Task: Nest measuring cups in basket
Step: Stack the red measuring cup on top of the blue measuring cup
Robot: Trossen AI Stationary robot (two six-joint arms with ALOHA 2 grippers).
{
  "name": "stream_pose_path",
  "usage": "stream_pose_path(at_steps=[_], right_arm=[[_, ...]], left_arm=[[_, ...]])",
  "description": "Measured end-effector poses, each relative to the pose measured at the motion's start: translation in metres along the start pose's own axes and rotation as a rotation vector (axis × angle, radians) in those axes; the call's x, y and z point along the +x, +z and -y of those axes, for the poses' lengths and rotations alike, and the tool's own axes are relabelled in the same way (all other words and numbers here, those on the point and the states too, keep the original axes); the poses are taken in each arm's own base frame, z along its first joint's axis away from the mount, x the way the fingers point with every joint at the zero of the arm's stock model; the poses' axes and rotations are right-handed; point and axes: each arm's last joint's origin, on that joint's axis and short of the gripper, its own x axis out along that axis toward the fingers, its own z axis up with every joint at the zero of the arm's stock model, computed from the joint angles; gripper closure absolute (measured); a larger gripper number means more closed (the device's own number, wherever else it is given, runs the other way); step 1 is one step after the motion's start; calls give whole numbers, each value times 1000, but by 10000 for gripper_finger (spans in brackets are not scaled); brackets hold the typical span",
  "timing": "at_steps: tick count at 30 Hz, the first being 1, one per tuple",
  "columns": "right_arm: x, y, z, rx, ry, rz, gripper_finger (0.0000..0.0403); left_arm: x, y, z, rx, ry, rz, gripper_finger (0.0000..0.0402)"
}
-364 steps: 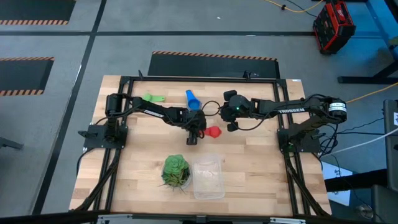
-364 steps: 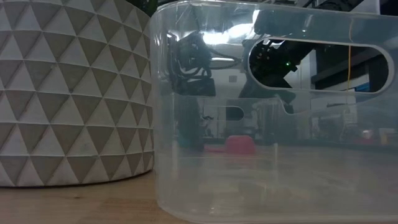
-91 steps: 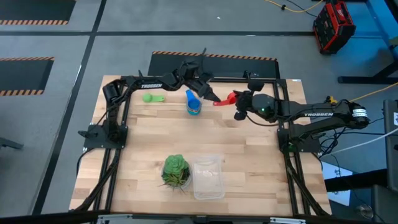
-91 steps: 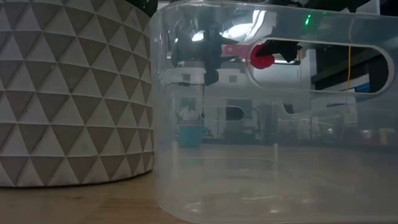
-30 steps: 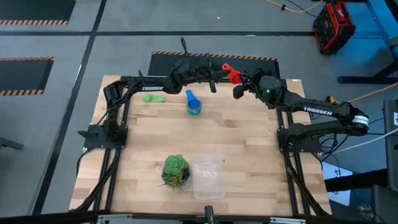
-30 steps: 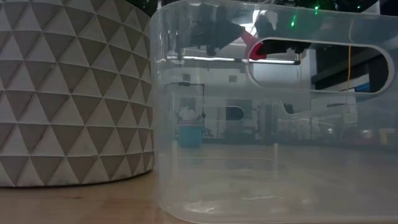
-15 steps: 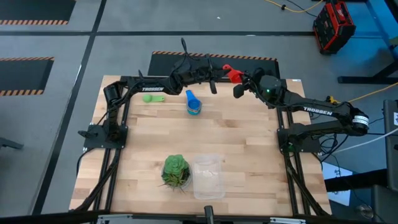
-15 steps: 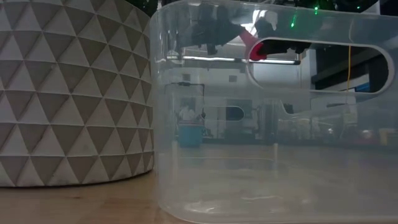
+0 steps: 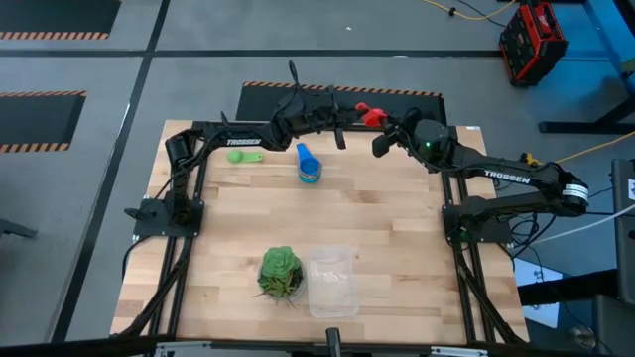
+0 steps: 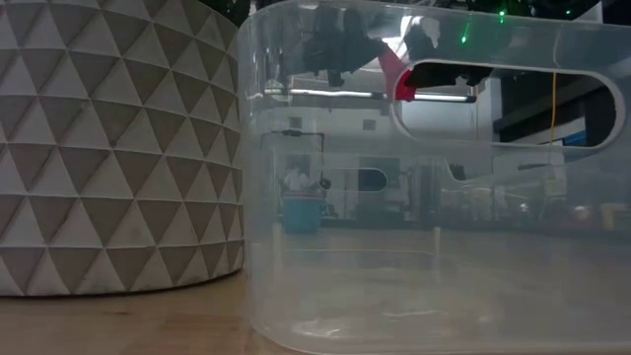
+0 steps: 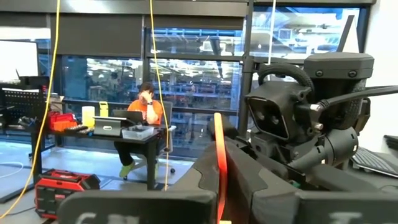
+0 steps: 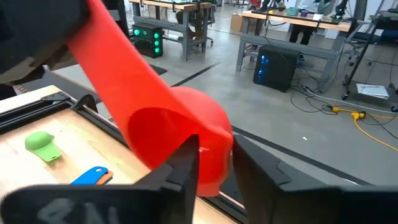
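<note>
Right pincer [image 9: 378, 127]: raised at the far edge of the table [image 9: 397, 228], fingers [image 12: 186, 163] opening at the rim of the red measuring cup [image 9: 370, 115]; handle running away from it toward the left arm.

Left pincer [image 9: 335, 124]: raised at the same far edge, just beside the red cup on its other side; a thin red edge, judged to be the cup's handle, stood between its fingers [image 11: 261, 186], which were closed on it. Whether it bore any load could not be told.

Long axis of the red cup: roughly along the far table edge, from one pincer to the other.

Basket [image 9: 331, 282]: at the near edge of the table, well apart from the red cup, empty as far as could be seen. The left pincer had the surer hold for the carry.

Blue measuring cup [image 9: 309, 165]: between the red cup and the basket, near the red cup.

Green measuring cup [image 9: 243, 156]: beside the blue one, farther from the red cup.

Leafy ball [image 9: 281, 271]: just beside the basket.
</note>
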Motion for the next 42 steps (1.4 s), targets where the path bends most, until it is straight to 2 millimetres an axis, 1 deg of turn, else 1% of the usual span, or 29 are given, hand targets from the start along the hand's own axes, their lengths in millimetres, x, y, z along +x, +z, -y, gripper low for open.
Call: stream_pose_path(at_steps=[7, 10, 13, 16, 23, 27, 30, 33, 38, 42], right_arm=[[0, 0, -1, -1, 14, -1, 217], [-1, 1, 0, -3, 16, 1, 196], [-7, 4, 3, -51, 16, 8, 189], [-17, 7, 8, -79, 26, 4, 189], [-53, 10, 26, -103, 138, -49, 190], [-72, 7, 37, -122, 134, -91, 190], [-80, 4, 42, -135, 133, -118, 191], [-83, 1, 44, -136, 130, -146, 191], [-79, -3, 42, -138, 126, -188, 191], [-72, -7, 38, -158, 124, -228, 191]], left_arm=[[0, 0, -1, 3, 12, 1, 399], [0, 0, -1, 3, 14, 1, 399], [-1, 0, -3, 2, 15, -1, 399], [-1, -1, -4, -2, 17, -8, 399], [-3, -3, -12, -39, 11, -40, 399], [-7, -3, -19, -117, -84, -72, 399], [-12, -1, -30, -207, -170, -102, 399], [-20, 2, -45, -311, -255, -148, 399], [-38, 7, -75, -488, -375, -257, 399], [-54, 7, -98, -652, -410, -374, 399]])
